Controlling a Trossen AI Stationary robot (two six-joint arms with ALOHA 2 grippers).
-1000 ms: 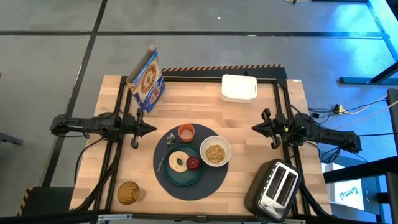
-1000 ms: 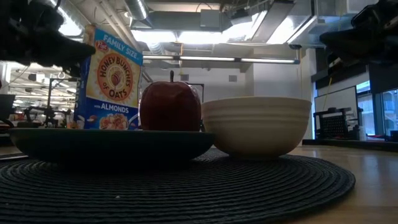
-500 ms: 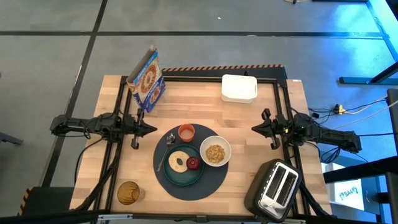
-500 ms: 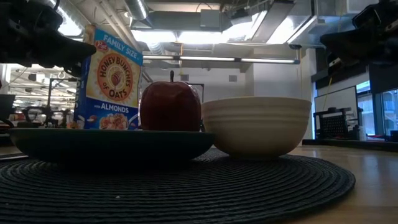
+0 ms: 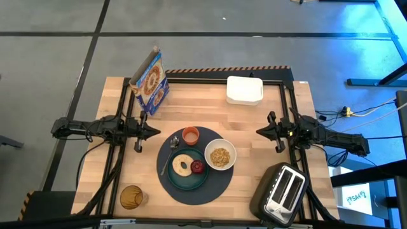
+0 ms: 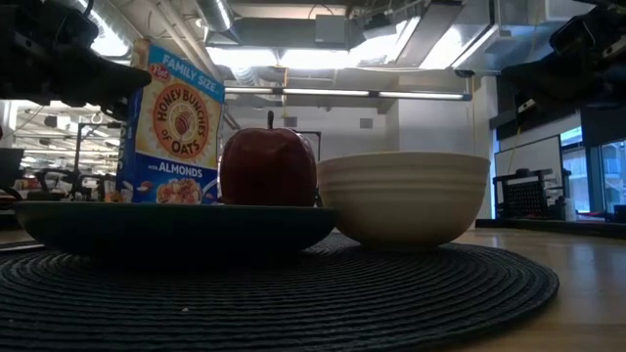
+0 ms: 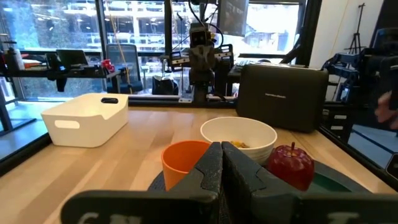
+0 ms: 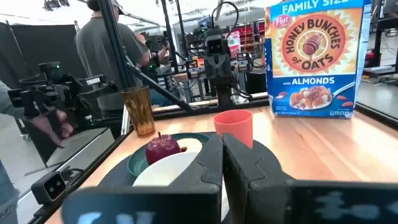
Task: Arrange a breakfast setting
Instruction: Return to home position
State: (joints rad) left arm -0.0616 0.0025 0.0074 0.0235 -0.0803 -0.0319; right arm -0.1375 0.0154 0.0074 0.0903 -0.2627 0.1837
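A round dark blue-grey placemat [image 5: 219, 184] lies at the table's middle near side. On it rest a teal plate [image 5: 184, 180] with a bagel [image 5: 182, 165] and a small red apple [image 5: 197, 167], a white bowl [image 5: 220, 154] of cereal, a small orange cup [image 5: 191, 135] and a spoon [image 5: 168, 161] at the plate's left. My left gripper [image 5: 157, 132] is shut and empty left of the mat, above the table. My right gripper [image 5: 259, 131] is shut and empty right of the bowl.
A cereal box [image 5: 150, 81] stands at the far left. A white rectangular container [image 5: 245, 90] sits at the far middle. A black-and-silver toaster [image 5: 280, 192] stands at the near right corner. An amber glass [image 5: 131, 197] stands near left. A person [image 8: 102, 50] stands beyond the table.
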